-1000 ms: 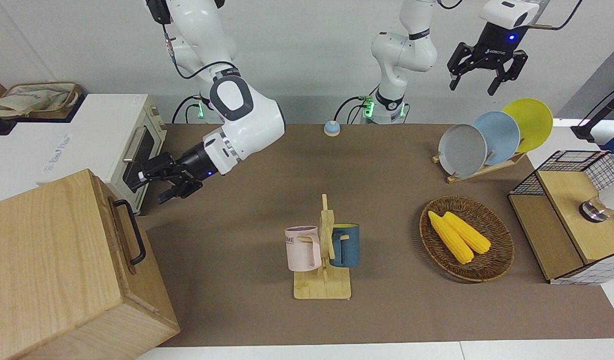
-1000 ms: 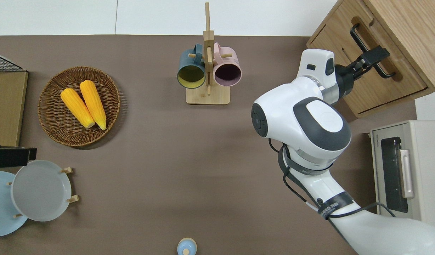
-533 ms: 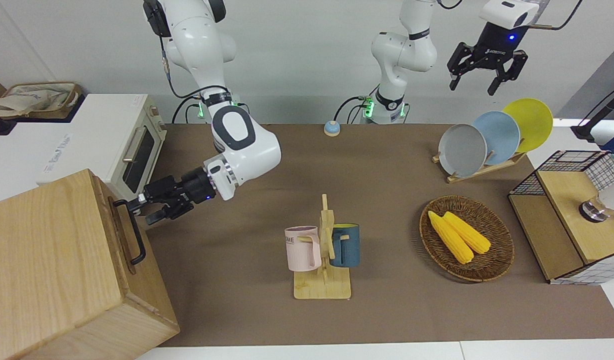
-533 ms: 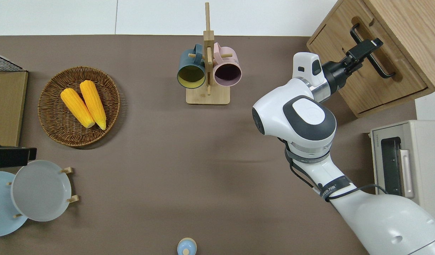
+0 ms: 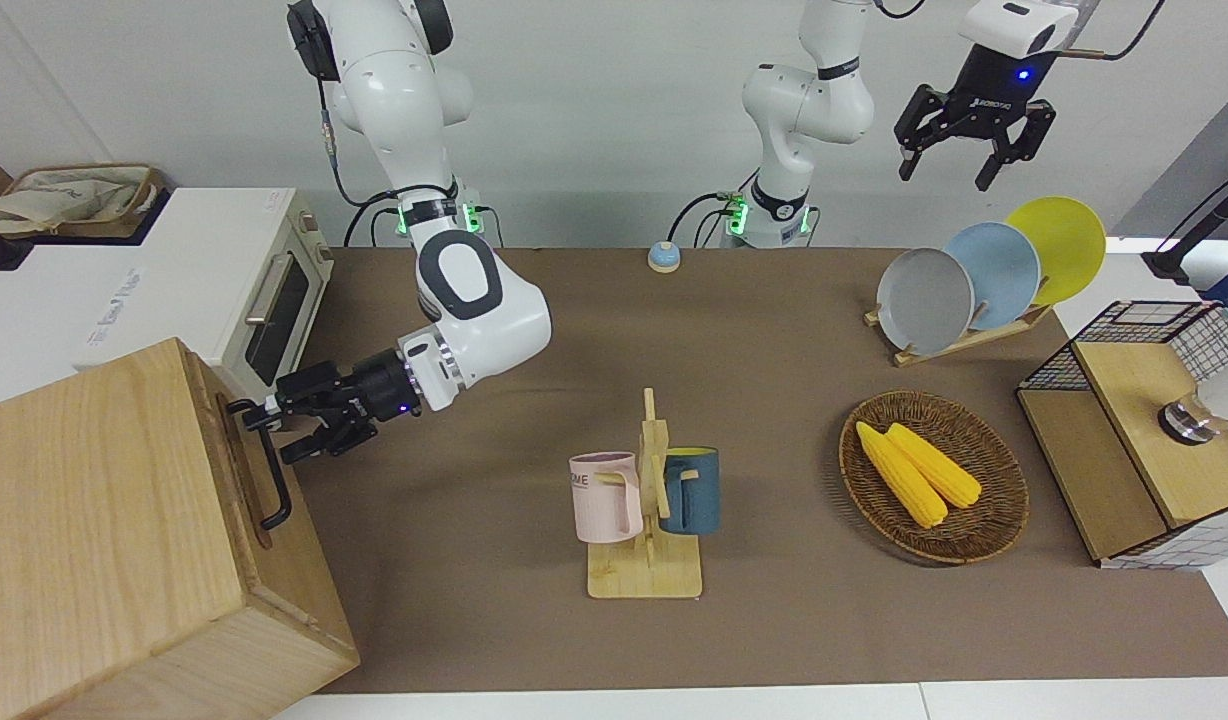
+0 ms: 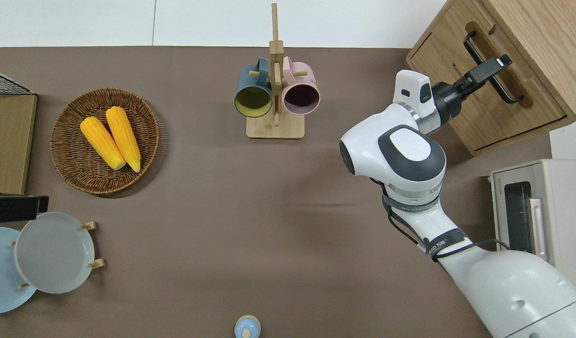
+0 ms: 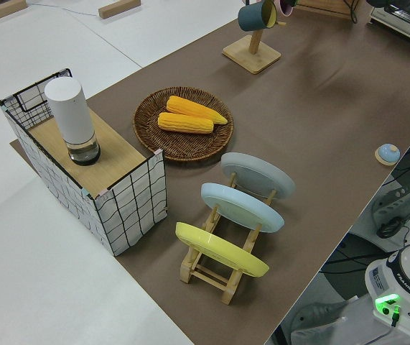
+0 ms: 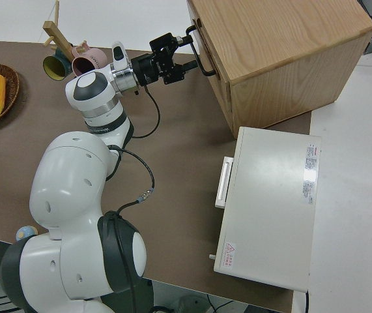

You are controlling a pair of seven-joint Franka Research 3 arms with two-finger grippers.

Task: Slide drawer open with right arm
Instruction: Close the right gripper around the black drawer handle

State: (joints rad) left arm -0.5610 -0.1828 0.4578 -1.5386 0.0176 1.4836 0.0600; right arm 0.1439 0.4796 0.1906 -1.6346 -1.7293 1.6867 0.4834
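Right gripper reaches the black handle of the drawer, fingers spread — one above the bar, one below. Overhead, it lies across the bar; the drawer sits closed in the wooden box at the right arm's end. Left arm parked.

Two yellow corn cobs lie in one round woven wicker basket, and two mugs, one pink and one dark blue, hang on one wooden mug stand. Three plates stand in one wooden rack: grey, light blue and yellow. The brown tabletop also carries one pale wooden box, one white toaster oven, one wood-and-wire-mesh cabinet and one small blue button.
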